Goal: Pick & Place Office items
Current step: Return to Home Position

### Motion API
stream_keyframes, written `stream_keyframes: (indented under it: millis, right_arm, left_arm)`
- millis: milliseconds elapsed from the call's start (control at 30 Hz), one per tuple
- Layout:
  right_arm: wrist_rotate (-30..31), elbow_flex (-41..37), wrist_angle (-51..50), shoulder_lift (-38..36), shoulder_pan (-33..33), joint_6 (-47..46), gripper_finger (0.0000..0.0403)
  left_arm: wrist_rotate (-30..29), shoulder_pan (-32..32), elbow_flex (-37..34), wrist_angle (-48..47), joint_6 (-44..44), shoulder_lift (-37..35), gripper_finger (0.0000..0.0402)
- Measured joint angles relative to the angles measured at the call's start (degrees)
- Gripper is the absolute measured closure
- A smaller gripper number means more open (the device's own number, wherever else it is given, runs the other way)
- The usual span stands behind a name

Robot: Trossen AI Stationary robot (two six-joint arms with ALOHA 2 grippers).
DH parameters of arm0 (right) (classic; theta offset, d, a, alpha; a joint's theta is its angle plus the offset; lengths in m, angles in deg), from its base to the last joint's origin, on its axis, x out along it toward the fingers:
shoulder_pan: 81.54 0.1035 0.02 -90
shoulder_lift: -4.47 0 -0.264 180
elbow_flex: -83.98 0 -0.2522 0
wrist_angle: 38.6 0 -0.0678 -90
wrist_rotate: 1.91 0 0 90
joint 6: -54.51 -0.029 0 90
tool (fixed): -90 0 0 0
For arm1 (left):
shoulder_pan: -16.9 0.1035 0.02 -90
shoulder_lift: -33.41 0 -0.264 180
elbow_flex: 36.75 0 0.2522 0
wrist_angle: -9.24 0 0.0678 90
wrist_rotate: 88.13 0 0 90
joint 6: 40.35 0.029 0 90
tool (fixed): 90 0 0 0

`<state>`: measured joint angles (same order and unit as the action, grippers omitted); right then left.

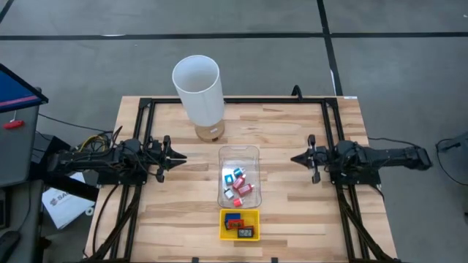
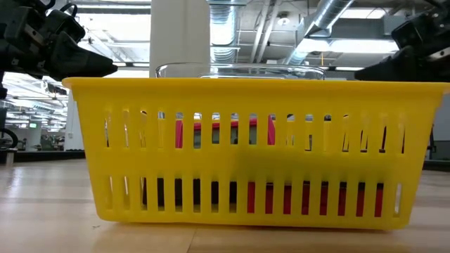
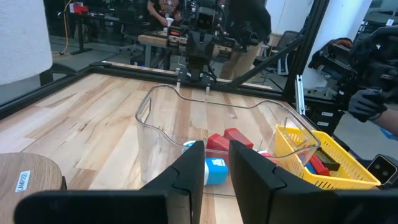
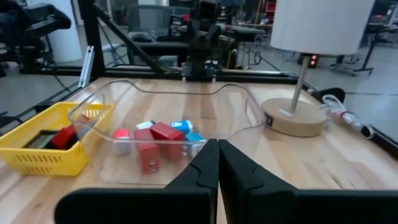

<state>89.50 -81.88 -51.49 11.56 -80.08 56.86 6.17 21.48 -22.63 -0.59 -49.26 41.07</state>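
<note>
The office items (image 1: 239,183), small red, blue, pink and white pieces, lie on the floor of a clear plastic bin (image 1: 239,149) at the table's middle. They also show in the left wrist view (image 3: 227,140) and the right wrist view (image 4: 155,146). Just in front of the bin, a yellow tray (image 1: 223,226) holds a red-and-blue piece (image 1: 234,219) and a black one (image 1: 246,233). My left gripper (image 1: 179,155) hangs slightly open and level at the table's left, pointing at the bin. My right gripper (image 1: 296,158) hangs shut and level at the right, facing it. Both are clear of the bin.
A lamp with a tall white cylinder shade (image 1: 197,88) stands on a round wooden base (image 1: 209,133) just behind the bin. Black frame rails (image 1: 139,124) run along the table's left, right and far sides. Bare wood lies between each gripper and the bin.
</note>
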Motion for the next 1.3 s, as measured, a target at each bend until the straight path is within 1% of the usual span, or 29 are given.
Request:
stream_keyframes:
  millis: [233,433,500,1300]
  right_arm:
    - [-0.1,0.0,0.0,-0.3,-0.8,-3.3,0.0403]
    - [-0.1,0.0,0.0,-0.4,-0.7,-12.0,0.0403]
    - [-0.1,0.0,0.0,-0.4,-0.7,-13.2,0.0403]
    - [-0.1,-0.1,0.0,-0.3,-0.7,-13.4,0.0403]
  left_arm:
    - [0.0,0.0,0.0,0.0,0.0,0.0,0.0331]
    - [0.0,0.0,0.0,0.0,0.0,0.0,0.0331]
    - [0.0,0.0,0.0,0.0,0.0,0.0,0.0331]
    - [0.0,0.0,0.0,0.0,0.0,0.0,0.0331]
